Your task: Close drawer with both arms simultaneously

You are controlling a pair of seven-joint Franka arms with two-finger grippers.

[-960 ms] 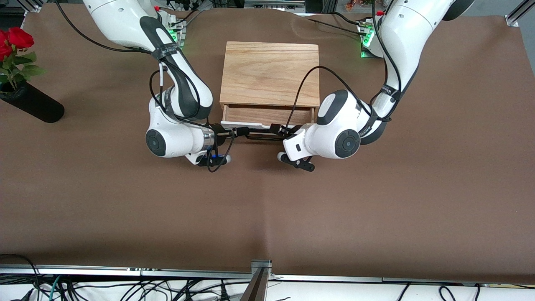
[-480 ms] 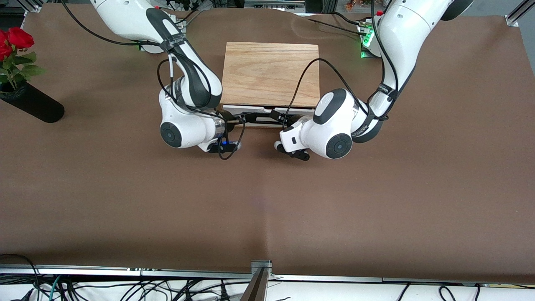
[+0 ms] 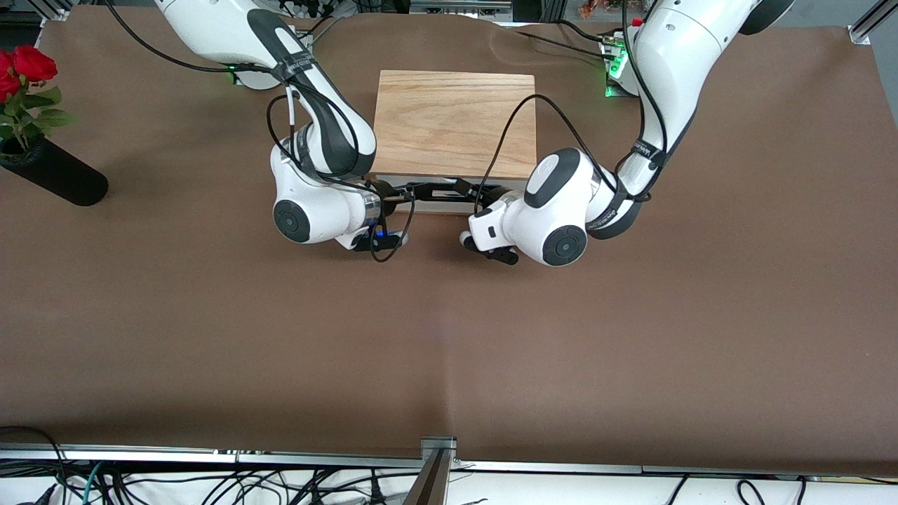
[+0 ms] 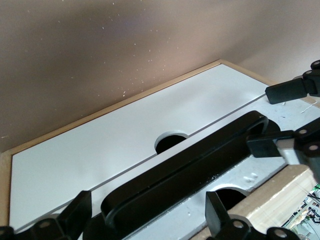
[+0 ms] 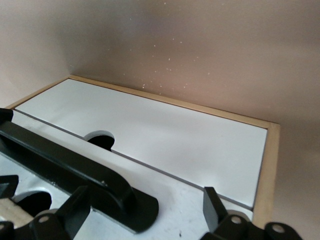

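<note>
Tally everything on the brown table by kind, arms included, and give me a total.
Robot arms: 2, the left end effector and the right end effector at the handle, one at each end
Wooden box with drawer: 1
Black vase with red roses: 1
Total: 4

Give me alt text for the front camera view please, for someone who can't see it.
Two white robot arms meet at the front of an oak-coloured box, the left gripper and right gripper open around the black handle of its drawer, which is pushed in. A black vase of red roses stands toward the right arm's end.
</note>
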